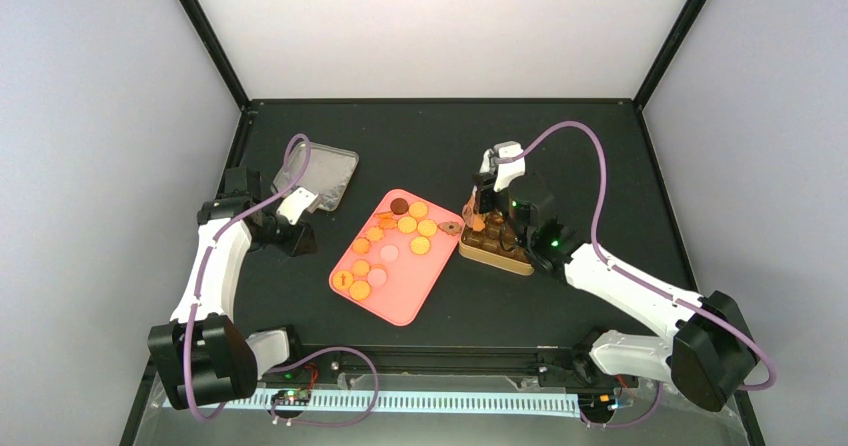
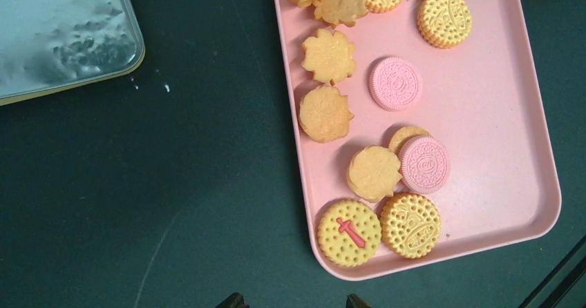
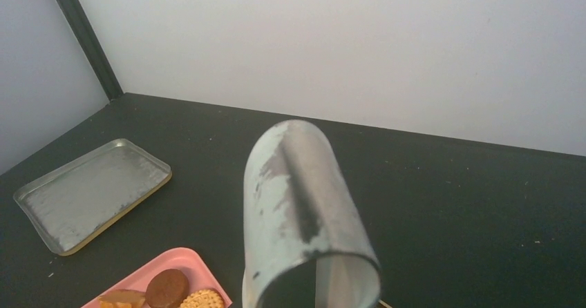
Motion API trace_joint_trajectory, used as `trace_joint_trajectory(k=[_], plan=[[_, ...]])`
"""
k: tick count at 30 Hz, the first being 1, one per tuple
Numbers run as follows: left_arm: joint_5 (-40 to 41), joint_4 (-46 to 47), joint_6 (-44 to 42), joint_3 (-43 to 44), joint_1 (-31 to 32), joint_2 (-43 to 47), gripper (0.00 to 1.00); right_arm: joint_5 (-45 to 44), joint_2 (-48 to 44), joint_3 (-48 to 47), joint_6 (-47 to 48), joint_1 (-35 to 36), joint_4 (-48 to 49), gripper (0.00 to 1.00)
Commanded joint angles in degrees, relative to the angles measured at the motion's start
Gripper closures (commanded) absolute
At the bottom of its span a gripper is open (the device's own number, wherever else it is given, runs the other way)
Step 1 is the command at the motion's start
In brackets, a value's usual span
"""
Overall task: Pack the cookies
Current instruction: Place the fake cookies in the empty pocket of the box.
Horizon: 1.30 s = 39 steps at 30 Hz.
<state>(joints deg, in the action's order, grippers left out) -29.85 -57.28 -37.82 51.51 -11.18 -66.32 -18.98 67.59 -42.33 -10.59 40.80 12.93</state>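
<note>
l gripper [image 2: 294, 302] near pink tray [image 2: 497, 114] w/ cookies [image 2: 373, 173], fingers part open (nothing held); r gripper [image 1: 488, 216] over gold tin [image 1: 495, 256], can't tell its grip.

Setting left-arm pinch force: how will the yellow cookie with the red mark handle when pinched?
The yellow cookie with the red mark looks thin and stiff, so probably light. Lying flat on the pink tray, it would likely slide, not roll. Its scalloped rim may chip under a hard pinch.

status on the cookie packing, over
left gripper open, empty, beside pink tray. right gripper over gold tin, jaws unclear. cookies mostly on tray. nothing in the way.
</note>
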Motion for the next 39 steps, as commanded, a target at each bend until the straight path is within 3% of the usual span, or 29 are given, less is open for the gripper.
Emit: trace_joint_trajectory(k=[1, 15, 23, 39], plan=[[-1.5, -0.9, -1.0, 0.7, -0.3, 0.7, 0.62, -1.2, -1.1, 0.5, 0.9, -0.2, 2.3, 0.72], [-1.7, -1.0, -1.0, 0.8, -0.3, 0.8, 0.62, -1.2, -3.3, 4.1, -1.0, -0.2, 2.1, 0.73], [-1.8, -1.1, -1.0, 1.0, -0.3, 1.0, 0.62, -3.1, -4.0, 0.9, 0.9, -0.2, 1.7, 0.81], [-2.2, -1.4, -1.1, 1.3, -0.3, 1.0, 0.62, -2.1, -2.6, -0.8, 2.7, -0.6, 0.8, 0.81]])
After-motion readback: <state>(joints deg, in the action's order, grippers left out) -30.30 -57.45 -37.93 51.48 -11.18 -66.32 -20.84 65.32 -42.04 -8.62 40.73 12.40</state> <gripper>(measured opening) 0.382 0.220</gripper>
